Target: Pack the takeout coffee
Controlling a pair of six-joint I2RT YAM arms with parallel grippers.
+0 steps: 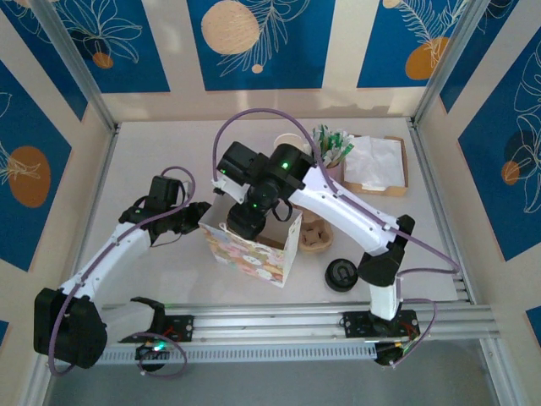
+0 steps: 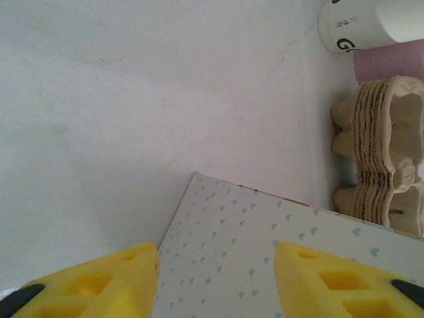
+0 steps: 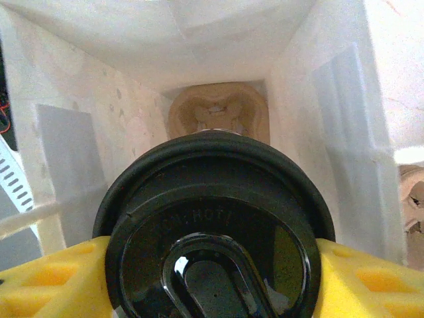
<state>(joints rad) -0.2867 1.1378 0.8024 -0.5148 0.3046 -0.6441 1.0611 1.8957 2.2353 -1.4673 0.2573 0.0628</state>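
inside the paper bag, right claw clamps the takeout coffee; left claw part-open over its side.

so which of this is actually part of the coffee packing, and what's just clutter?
In the job: takeout coffee, in the right gripper; paper bag, left gripper at its edge; pulp carrier inside the bag.
Lying about: loose black lid, carrier stack, napkins, cup of sachets.

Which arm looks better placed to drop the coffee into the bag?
Right: the right gripper holds the takeout coffee above the carrier inside the bag; the left gripper sits at the bag's outer wall.
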